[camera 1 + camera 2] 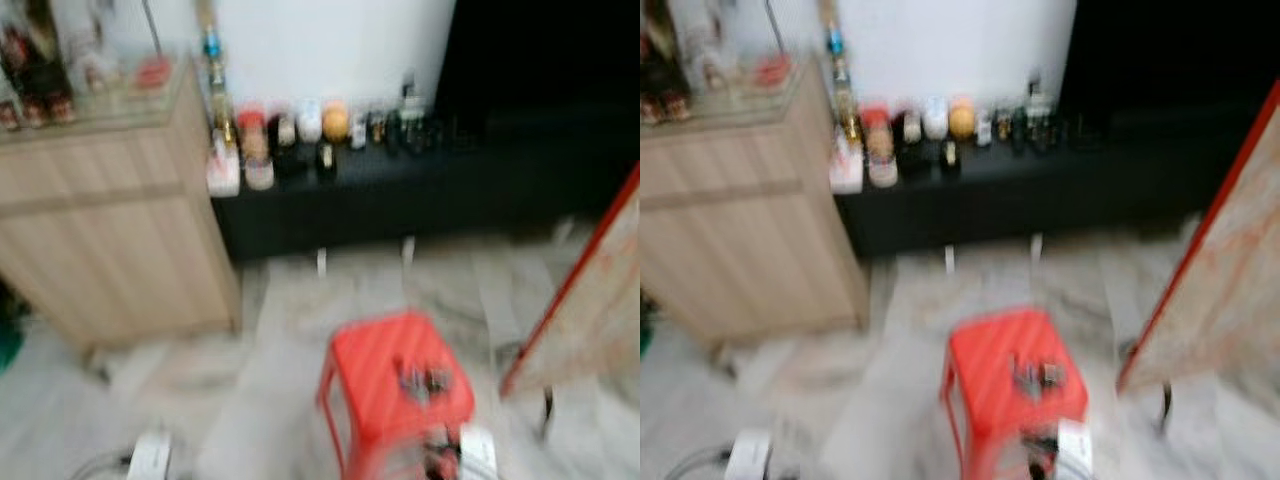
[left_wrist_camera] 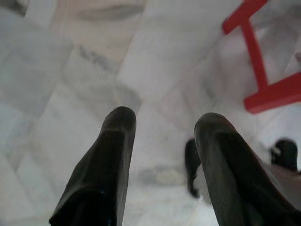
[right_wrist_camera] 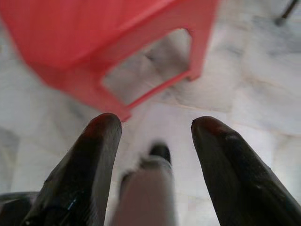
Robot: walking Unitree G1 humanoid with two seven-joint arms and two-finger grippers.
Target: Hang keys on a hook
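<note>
Nearest, the left gripper (image 2: 164,127) and right gripper (image 3: 155,127) hang low over the floor, fingers parted and empty, both moving. Just ahead, the keys (image 1: 423,379) lie on the red stool (image 1: 375,350), awaiting pickup. Beyond stands a dark counter (image 1: 420,190) crowded with jars and other small things.

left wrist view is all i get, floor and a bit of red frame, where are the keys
Observer: A small dark cluster that may be the keys lies on top of the red stool; it is too blurred to be sure.
Operator: is the right end effector on them
Observer: No. The right end effector is open, holding nothing, with the stool's legs and floor beyond it.
Operator: whats past the stool
Observer: A low black shelf lined with jars and other small things, and a wooden cabinet to its left.
</note>
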